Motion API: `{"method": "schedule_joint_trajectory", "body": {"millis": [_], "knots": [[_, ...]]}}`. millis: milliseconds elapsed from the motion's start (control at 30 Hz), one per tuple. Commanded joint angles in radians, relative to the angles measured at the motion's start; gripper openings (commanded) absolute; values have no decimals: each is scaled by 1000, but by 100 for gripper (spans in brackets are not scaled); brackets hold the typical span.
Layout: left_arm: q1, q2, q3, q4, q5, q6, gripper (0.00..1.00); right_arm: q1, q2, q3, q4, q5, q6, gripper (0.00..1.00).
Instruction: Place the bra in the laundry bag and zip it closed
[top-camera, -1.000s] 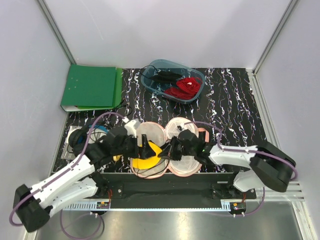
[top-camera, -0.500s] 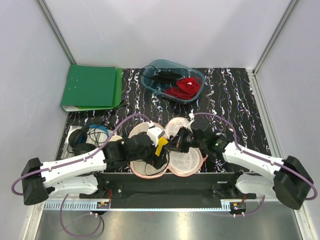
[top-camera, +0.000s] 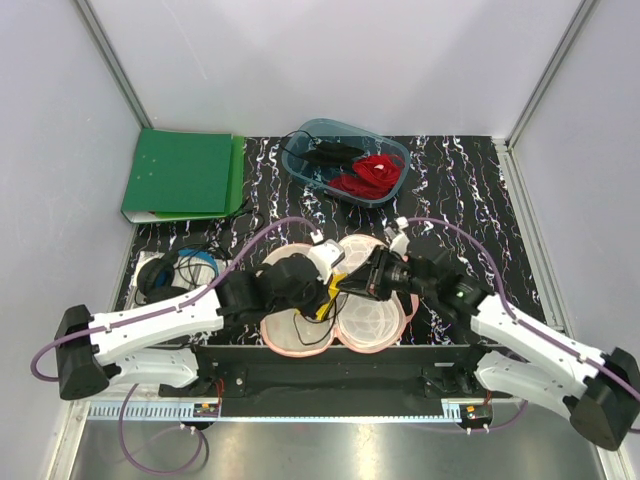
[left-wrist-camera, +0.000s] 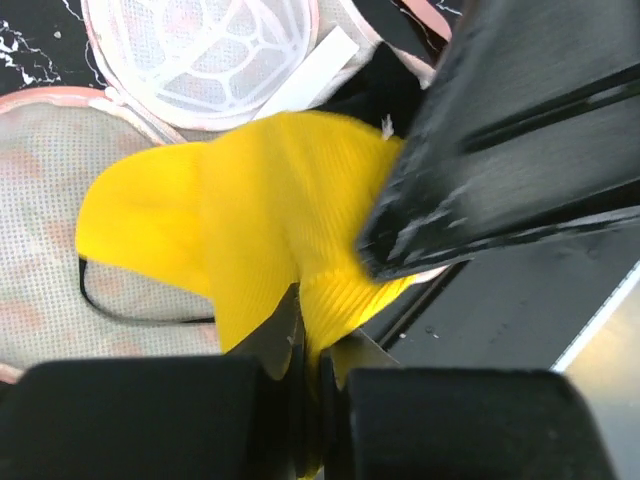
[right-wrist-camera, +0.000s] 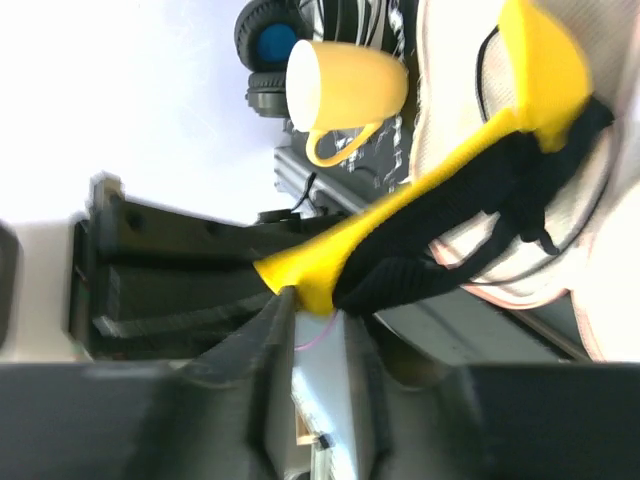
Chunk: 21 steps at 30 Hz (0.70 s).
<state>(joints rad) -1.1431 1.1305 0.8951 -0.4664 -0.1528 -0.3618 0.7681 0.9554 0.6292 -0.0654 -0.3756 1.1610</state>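
The bright yellow bra (left-wrist-camera: 250, 215) hangs bunched over the open laundry bag (top-camera: 372, 322), whose pale mesh lining (left-wrist-camera: 40, 210) lies below it. My left gripper (left-wrist-camera: 310, 355) is shut on a fold of the yellow cup. In the top view, the left gripper (top-camera: 327, 293) and the right gripper (top-camera: 352, 284) meet over the seam between the bag's two round halves, hiding most of the bra (top-camera: 322, 303). In its own view, the right gripper (right-wrist-camera: 322, 308) stands open. The bra's yellow edge (right-wrist-camera: 320, 272) just brushes one fingertip, with the black strap part beside it.
A blue-grey tub (top-camera: 300, 168) with red and black garments sits at the back. A green folder (top-camera: 180, 175) lies at the back left, headphones (top-camera: 165, 278) at the left edge. A yellow mug (right-wrist-camera: 345, 85) stands left of the bag.
The left gripper moved right and shut on the bra. The right gripper let go and opened. The bra went from lying flat in the left half to bunched at the middle.
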Motion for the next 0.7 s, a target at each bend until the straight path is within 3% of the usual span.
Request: {"method": "schedule_joint_trajectory", "body": {"millis": [0, 133, 333, 667], "knots": [[58, -31, 123, -73, 77, 11, 0, -32, -107, 32, -151, 24, -159, 39], [118, -37, 215, -150, 215, -9, 0, -32, -151, 64, -295, 41, -335, 57], [175, -41, 314, -218, 335, 6, 0, -32, -270, 47, -310, -22, -550, 79], [249, -49, 404, -252, 532, -35, 0, -32, -135, 43, -199, -83, -799, 93]]}}
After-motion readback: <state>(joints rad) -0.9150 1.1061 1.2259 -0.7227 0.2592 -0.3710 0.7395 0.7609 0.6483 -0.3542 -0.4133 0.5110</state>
